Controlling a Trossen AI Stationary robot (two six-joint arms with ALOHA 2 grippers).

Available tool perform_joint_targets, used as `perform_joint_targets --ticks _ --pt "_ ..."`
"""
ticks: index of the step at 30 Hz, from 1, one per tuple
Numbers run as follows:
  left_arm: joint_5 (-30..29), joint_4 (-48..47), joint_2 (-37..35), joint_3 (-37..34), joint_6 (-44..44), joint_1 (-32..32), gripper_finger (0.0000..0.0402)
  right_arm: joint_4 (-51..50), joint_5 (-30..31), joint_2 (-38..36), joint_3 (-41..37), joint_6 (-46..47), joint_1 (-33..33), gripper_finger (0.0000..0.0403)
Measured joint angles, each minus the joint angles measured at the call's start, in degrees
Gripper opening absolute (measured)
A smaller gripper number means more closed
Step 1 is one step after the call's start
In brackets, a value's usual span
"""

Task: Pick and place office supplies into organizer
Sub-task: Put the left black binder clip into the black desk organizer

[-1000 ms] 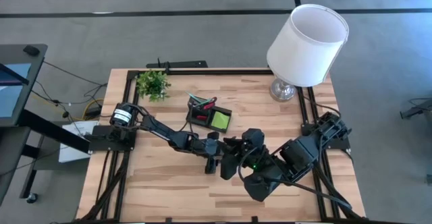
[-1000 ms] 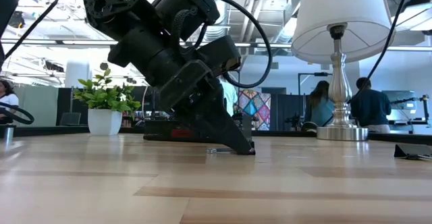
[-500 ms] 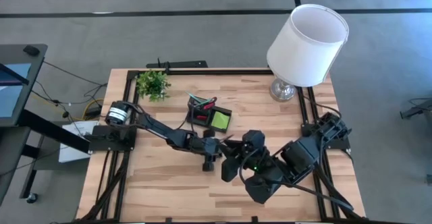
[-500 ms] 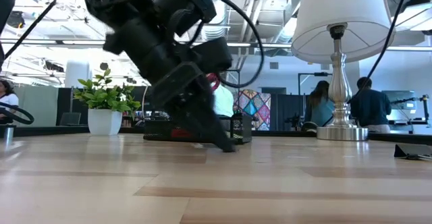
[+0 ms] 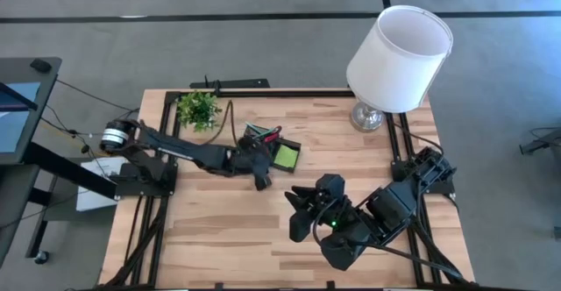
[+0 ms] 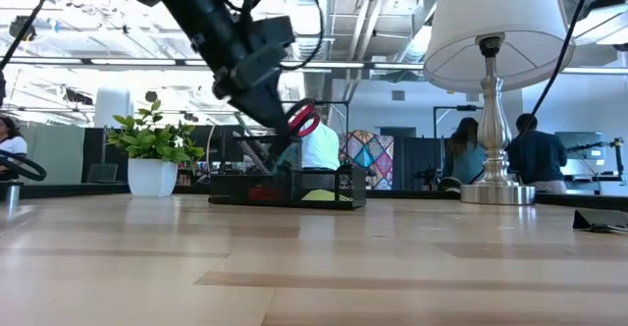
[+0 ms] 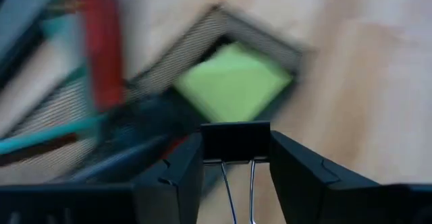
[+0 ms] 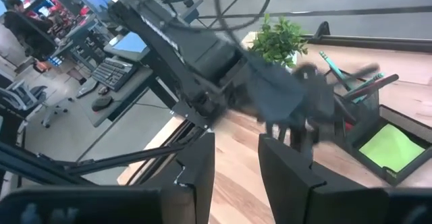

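**Clip carried over to the organizer**

The left tool (image 7: 236, 158) has its fingers pinched on a black binder clip (image 7: 235, 141), wire handles pointing back toward the wrist, so the clip body leads. It hangs just beside the organizer (image 5: 272, 154), above the counter (image 5: 219, 238), probably to drop the clip in the low section where the lime-green sticky-note pad (image 7: 233, 82) lies. Scissors (image 6: 302, 120) and pens stand in the taller compartment. The right tool (image 5: 298, 214) waits nearer the counter's front, well apart, fingers parted and empty.

organizer (image 5: 273, 150): desk (image 5: 219, 230) rear centre | potted plant (image 5: 198, 109): left of it | lamp (image 5: 396, 59): right rear corner
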Motion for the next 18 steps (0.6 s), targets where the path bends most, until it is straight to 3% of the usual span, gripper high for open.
perform_joint_targets --ticks 4,12,18 --pt "-1.2 -6.3 -1.9 0.0 -2.2 4.2 0.0145 0.1 0.0 0.0 0.0 0.0 0.0 0.0108" --pt "11.3 -1.8 -1.9 -4.4 -4.2 13.7 0.0139 0.2 0.0 0.0 0.0 0.0 0.2 0.0108" --pt "14.3 -2.0 -1.9 -6.1 -1.1 17.2 0.0152 0.2 0.0 0.0 0.0 -0.3 0.2 0.0108"
